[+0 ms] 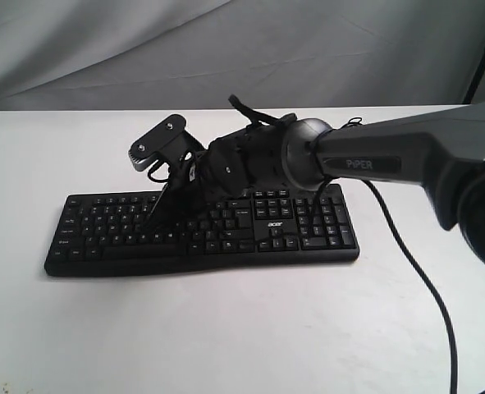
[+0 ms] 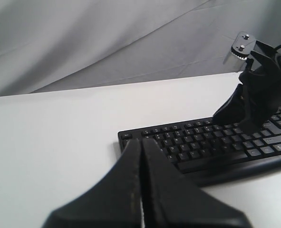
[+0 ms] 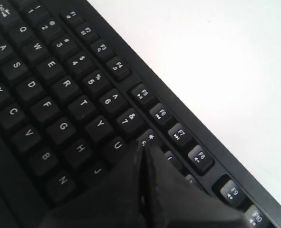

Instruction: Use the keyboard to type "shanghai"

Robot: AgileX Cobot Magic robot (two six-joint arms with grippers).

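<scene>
My right gripper (image 3: 142, 148) was pinched closed, its tip right by the U and 8 keys of the keyboard (image 1: 102, 234) on the white table (image 1: 226, 336). The keys sat close together, so I could hit two at once. My left gripper (image 2: 141, 142) was closed too.

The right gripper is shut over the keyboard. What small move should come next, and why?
Probably press the right gripper straight down a little. Its shut tip covers the spot next to U and 8 on the keyboard, where I, the last letter, should lie. I cannot tell if it touches yet.
</scene>
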